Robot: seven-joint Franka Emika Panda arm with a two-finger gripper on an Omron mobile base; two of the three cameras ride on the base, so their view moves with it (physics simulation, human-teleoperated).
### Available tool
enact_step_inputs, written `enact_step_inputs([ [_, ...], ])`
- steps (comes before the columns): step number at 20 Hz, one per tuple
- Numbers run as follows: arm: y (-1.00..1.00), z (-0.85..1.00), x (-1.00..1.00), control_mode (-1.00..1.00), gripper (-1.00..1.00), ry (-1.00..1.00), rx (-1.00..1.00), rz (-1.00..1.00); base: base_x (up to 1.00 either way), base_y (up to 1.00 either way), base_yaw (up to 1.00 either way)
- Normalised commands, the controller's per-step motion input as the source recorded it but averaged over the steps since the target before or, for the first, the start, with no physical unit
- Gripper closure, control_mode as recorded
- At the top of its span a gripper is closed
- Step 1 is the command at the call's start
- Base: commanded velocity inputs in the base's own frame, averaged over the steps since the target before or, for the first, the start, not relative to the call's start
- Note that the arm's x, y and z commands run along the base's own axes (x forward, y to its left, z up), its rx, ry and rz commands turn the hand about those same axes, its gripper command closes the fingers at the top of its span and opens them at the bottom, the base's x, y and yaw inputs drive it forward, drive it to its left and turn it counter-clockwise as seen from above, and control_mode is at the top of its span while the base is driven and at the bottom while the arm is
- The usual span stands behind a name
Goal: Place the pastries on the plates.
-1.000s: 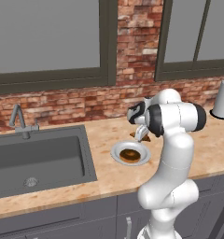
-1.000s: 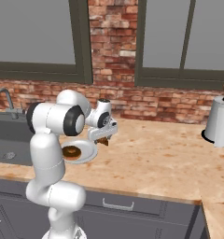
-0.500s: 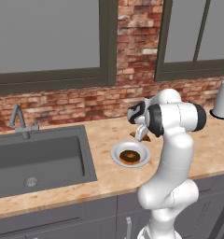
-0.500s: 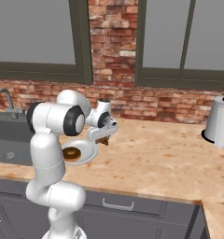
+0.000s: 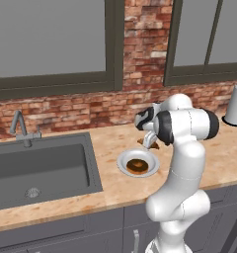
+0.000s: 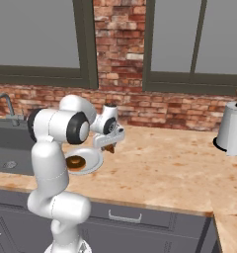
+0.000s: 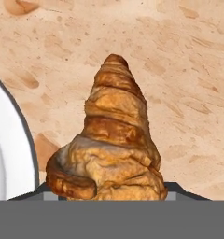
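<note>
Pincer (image 7: 107,196) closed round the wide end of the croissant (image 7: 109,140), tips just poking out either side of its base in the hand view; croissant's long axis runs straight away from the pincer, tapered tip pointing out over the bare desk (image 7: 188,70). Doughnut (image 5: 137,165) sits on a white plate (image 5: 124,168) on the desk right of the sink (image 5: 41,168), just beside the pincer; which way the second plate lies can't be told, so next move likely lift and carry
</note>
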Motion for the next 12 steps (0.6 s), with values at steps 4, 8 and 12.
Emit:
enact_step_inputs([
  [4, 0.0, 0.39, 0.0, -1.0, 1.0, 0.0, 0.0, 0.0, 0.0, 0.0, 0.0],
  [8, 0.0, 0.36, -0.12, -1.0, 1.0, 0.0, 0.0, -0.01, 0.0, 0.0, 0.0],
  [12, 0.0, 0.45, -0.21, -1.0, 1.0, 0.0, 0.0, -0.06, 0.0, 0.0, 0.0],
])
